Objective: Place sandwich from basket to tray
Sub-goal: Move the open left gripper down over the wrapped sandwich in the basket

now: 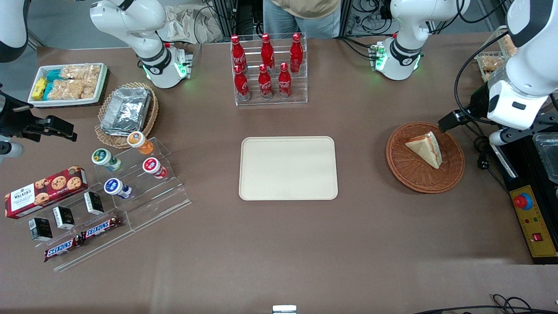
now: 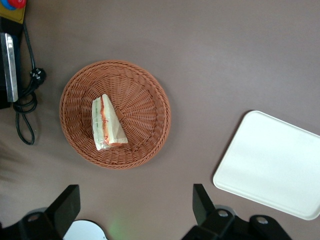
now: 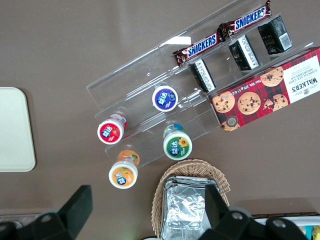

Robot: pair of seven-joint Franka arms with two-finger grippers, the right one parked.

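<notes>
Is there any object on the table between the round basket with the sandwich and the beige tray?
No. In the front view only bare brown table lies between the basket and the tray. The sandwich is in the basket; the open gripper hovers above the basket's edge.

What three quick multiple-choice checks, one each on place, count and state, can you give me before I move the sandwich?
1. Where is the sandwich?
A. In the reddish-brown basket
B. On the cream tray
C. On the bare table

2. How many red bottles stand in the clear rack?
A. Four
B. Six
C. Eight

3. What is the left pincer doing?
A. Shut on the sandwich
B. Open, holding nothing
C. Resting on the tray

Answers:
1. A: the wedge lies inside the wicker, with the tray bare.
2. B: two rows of three show in the front view.
3. B: in the left wrist view its fingers stand wide apart, above the table beside the basket.
</notes>
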